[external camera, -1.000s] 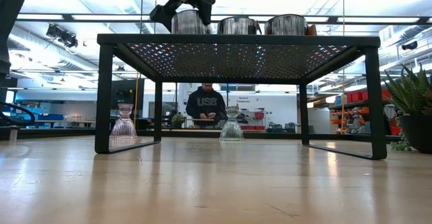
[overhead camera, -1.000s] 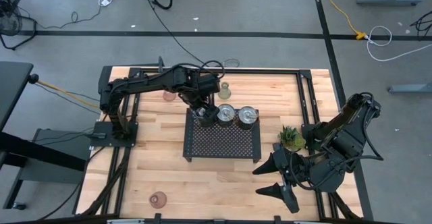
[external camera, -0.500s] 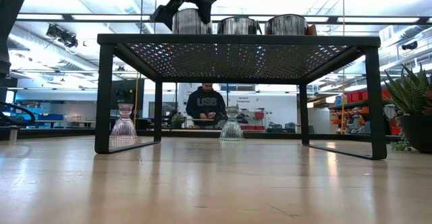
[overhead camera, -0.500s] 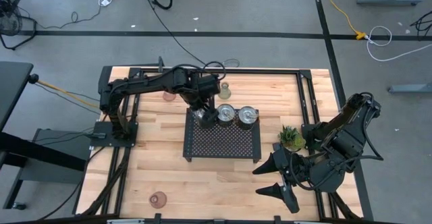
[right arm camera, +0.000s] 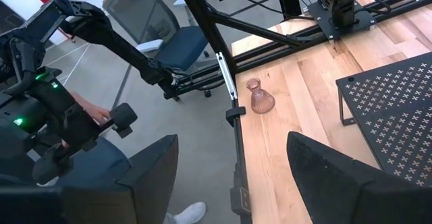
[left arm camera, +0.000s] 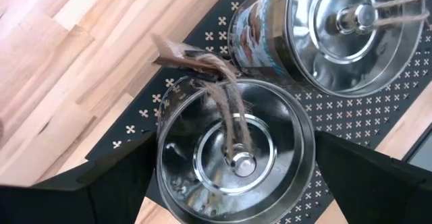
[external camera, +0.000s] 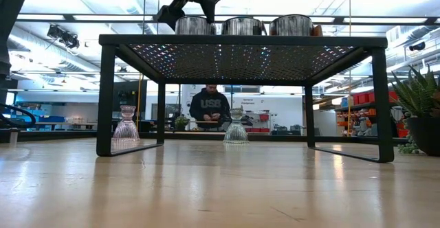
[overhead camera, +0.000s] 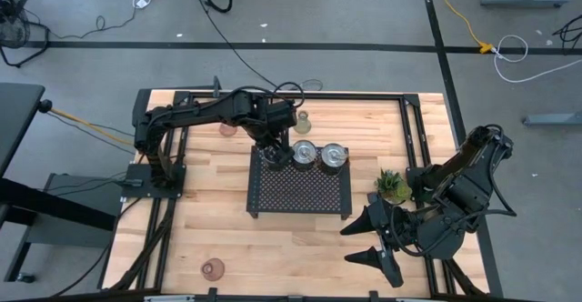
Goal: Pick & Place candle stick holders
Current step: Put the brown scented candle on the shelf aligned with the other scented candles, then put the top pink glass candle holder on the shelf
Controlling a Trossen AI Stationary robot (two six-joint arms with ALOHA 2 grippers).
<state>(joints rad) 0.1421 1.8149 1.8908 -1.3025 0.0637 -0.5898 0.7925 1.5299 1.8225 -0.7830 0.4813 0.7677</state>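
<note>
Three silver candle stick holders stand in a row on the far part of the black perforated tray (overhead camera: pixel 300 193). My left gripper (overhead camera: pixel 275 153) points down over the leftmost one (left arm camera: pixel 236 156), open, a finger on each side of it. Twine and a brown tag (left arm camera: pixel 179 52) lie across its rim. The other silver holders (overhead camera: pixel 304 154) (overhead camera: pixel 334 156) stand to its right. An olive glass holder (overhead camera: pixel 302 120) and a pink one (overhead camera: pixel 227 129) stand on the table beyond the tray. Another pink one (overhead camera: pixel 213 267) is near the front left. My right gripper (overhead camera: pixel 377 243) hangs open at the front right, holding nothing. My left gripper comes from above, its fingers (left arm camera: pixel 128 183) close beside the leftmost silver holder's round wall (left arm camera: pixel 165 156), one on each side. Whether they touch the wall I cannot tell. The holder stands upright on the tray.
A spiky green potted plant (overhead camera: pixel 393 186) stands right of the tray, close to my right arm. The tray is raised on legs (external camera: pixel 106 97), with free room under it. Bare wood lies in front of the tray. A person (external camera: pixel 210 108) stands in the room behind.
My left gripper has rolled a little about its own axis above the leftmost silver holder and stayed in place. The holders have not moved.
</note>
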